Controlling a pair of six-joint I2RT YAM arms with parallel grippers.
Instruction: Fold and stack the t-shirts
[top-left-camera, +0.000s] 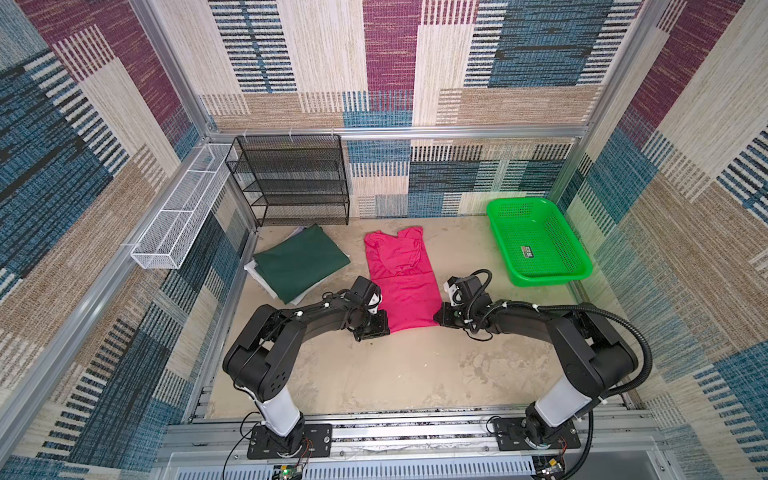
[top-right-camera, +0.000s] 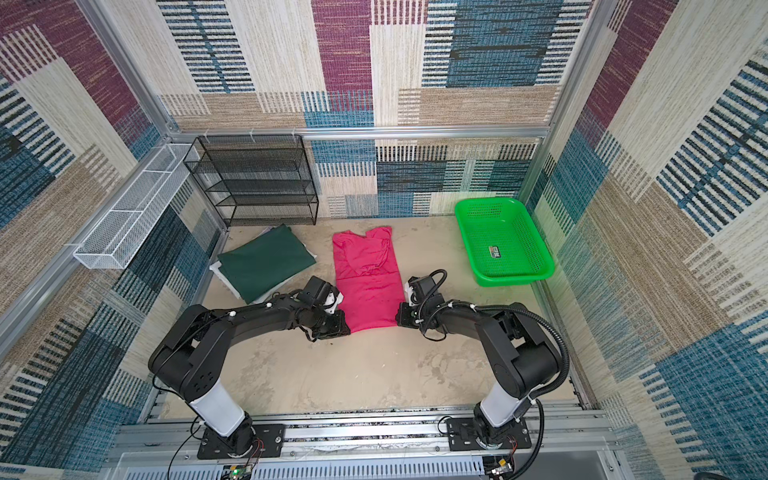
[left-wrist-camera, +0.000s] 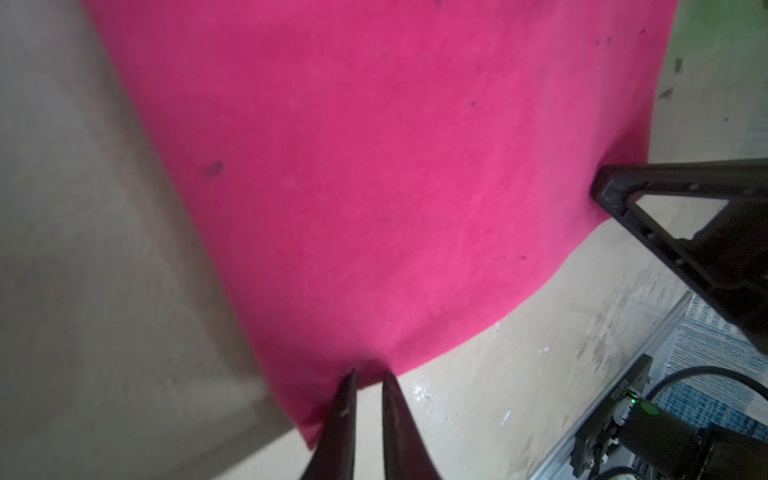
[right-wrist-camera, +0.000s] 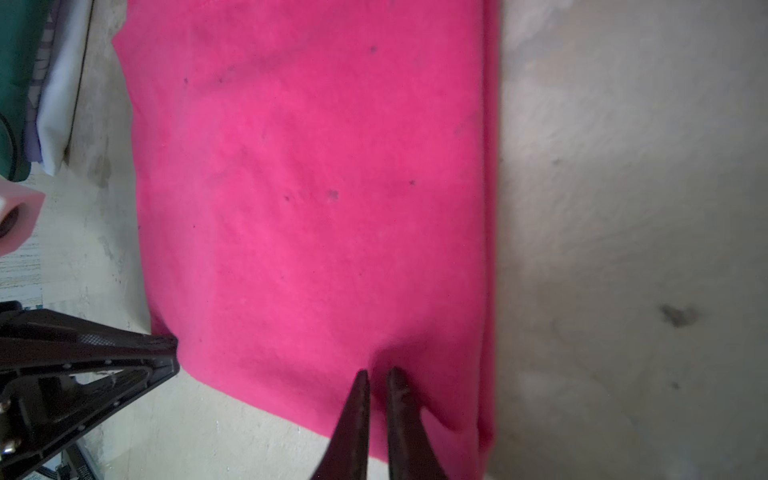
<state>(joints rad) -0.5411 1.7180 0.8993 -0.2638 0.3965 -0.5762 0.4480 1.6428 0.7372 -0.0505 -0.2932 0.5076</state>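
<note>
Here left tool (left-wrist-camera: 370, 372) and right tool (right-wrist-camera: 378, 371) pinch near corners of the pink t-shirt (top-left-camera: 405, 293).

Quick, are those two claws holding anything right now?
Left gripper: shut on the pink t-shirt, at a near hem corner.
Right gripper: shut on the pink t-shirt, at the other corner.

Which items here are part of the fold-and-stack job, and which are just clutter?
Job:
- pink t-shirt, near corners pinched by left gripper and right gripper
- dark green t-shirt, folded on top of white t-shirts

Lying about:
- green basket
- black mesh rack
- white wire tray
</note>
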